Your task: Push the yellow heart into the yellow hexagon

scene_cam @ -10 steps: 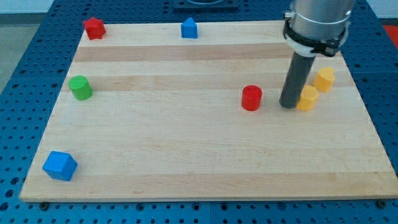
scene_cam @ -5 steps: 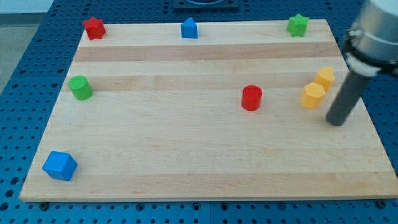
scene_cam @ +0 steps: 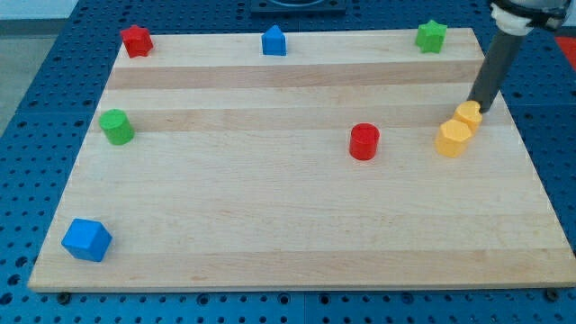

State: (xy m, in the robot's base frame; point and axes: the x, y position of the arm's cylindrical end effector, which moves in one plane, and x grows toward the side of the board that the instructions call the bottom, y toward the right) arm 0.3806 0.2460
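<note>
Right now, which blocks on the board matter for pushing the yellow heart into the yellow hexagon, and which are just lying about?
In the job:
- two yellow blocks, touching, at the view's right: one, the other; which is heart and which hexagon I cannot tell
- my tip, at the upper yellow block's top edge

Lying about:
- red cylinder
- green star
- blue block
- red block
- green cylinder
- blue cube

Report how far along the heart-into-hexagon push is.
Done, by the look of it: the two yellow blocks, heart and hexagon, sit touching near the board's right edge; which is which is my best reading. In hand: my tip rests just above and right of the upper yellow block, at its edge. Left: probably nothing beyond backing off.
</note>
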